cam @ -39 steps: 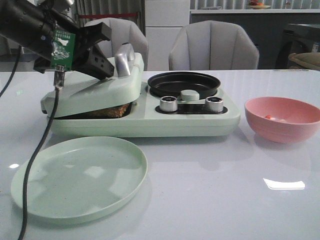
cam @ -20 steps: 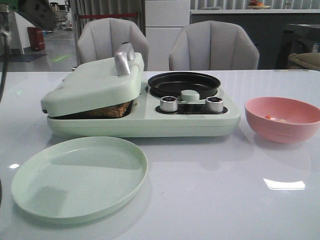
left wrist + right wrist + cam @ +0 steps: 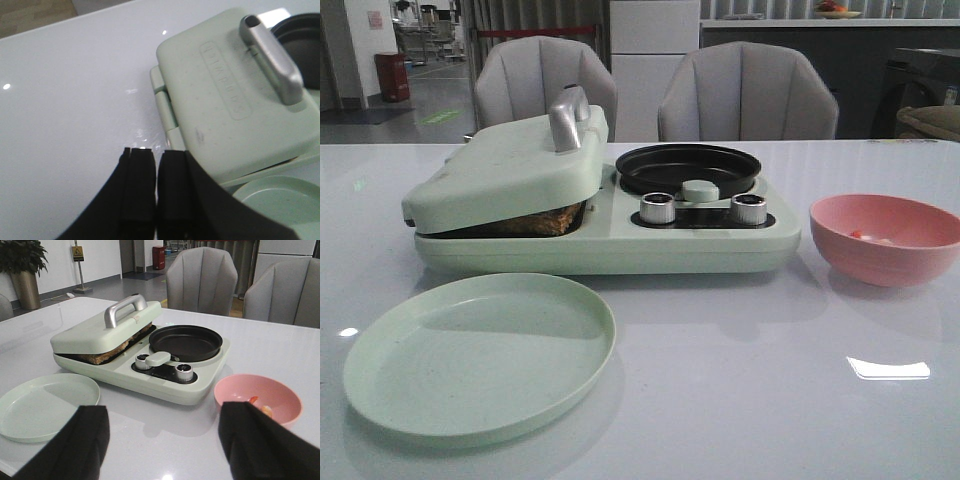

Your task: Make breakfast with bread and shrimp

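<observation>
Our left gripper has its black fingers pressed together with only a thin seam between them, and they hold nothing; it hangs above the white table just beside the hinged edge of the green lid, whose silver handle we see from above. Our right gripper is spread wide, its fingers far apart and empty, looking over the whole setup. Neither arm shows in the front view. There the lid rests tilted, not fully down, on the cooker, and the bread shows as a brown edge in the gap beneath it. The black pan sits on the cooker's right half, behind two knobs. The shrimp lie in the pink bowl, to the cooker's right and apart from it. A green plate lies bare in front of the cooker.
</observation>
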You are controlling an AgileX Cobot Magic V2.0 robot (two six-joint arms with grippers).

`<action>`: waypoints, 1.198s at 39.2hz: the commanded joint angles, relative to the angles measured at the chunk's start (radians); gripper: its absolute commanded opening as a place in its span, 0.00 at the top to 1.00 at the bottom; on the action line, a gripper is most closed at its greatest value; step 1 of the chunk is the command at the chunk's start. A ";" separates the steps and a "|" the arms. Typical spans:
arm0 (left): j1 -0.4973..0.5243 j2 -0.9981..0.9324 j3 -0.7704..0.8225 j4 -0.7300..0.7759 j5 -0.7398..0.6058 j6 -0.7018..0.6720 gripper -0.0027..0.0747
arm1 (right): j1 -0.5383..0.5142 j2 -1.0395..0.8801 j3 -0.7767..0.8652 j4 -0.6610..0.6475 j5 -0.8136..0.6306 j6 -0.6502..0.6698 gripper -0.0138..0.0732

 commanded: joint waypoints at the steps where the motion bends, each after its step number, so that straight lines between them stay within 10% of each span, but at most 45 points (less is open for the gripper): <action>1: -0.010 -0.117 0.048 -0.062 -0.115 -0.012 0.82 | -0.003 0.013 -0.025 0.004 -0.089 -0.002 0.20; 47: -0.010 -1.050 0.627 -0.190 -0.135 -0.012 0.82 | -0.003 0.013 -0.025 0.004 -0.095 -0.002 0.20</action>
